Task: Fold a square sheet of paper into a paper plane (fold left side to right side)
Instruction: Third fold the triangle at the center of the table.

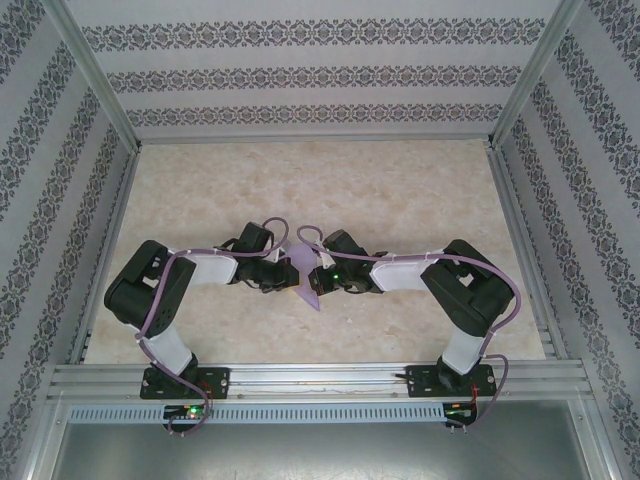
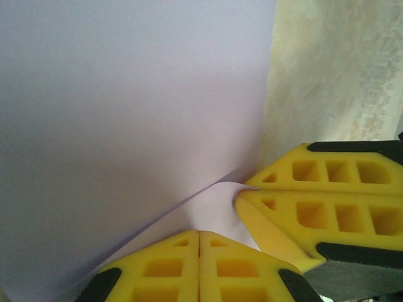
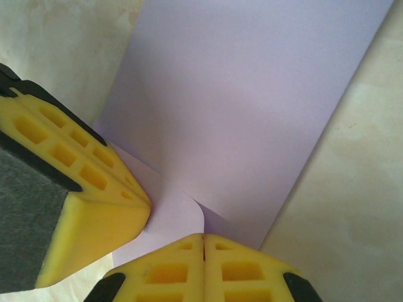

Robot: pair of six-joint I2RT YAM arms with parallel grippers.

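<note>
In the top view the table (image 1: 400, 200) has a pale beige marbled surface. Walls with striped dark ornament stand on three sides, and a metal rail runs along the near edge. Both arms bend inwards from their bases, elbows pushed out to the sides, and their wrists meet low over the middle of the table. The left gripper (image 1: 281, 273) and the right gripper (image 1: 322, 276) face each other very closely. Between them lies the sheet of paper (image 1: 303, 283), lilac, showing here as a small shape with a point toward the near edge.

In the left wrist view the lilac sheet covers the left and middle, and the beige table appears at the upper right. The left gripper (image 2: 199, 235) has its yellow fingers pressed together with no gap, the tips resting on the paper next to a curled edge. The right gripper enters from the right, also closed, its tips touching the same curl.

In the right wrist view the sheet runs up and to the right over the table. The right gripper (image 3: 203, 238) is fully closed with its tips on the paper. The left gripper comes in from the left, touching the paper. Whether any layer is pinched between fingers cannot be told.
</note>
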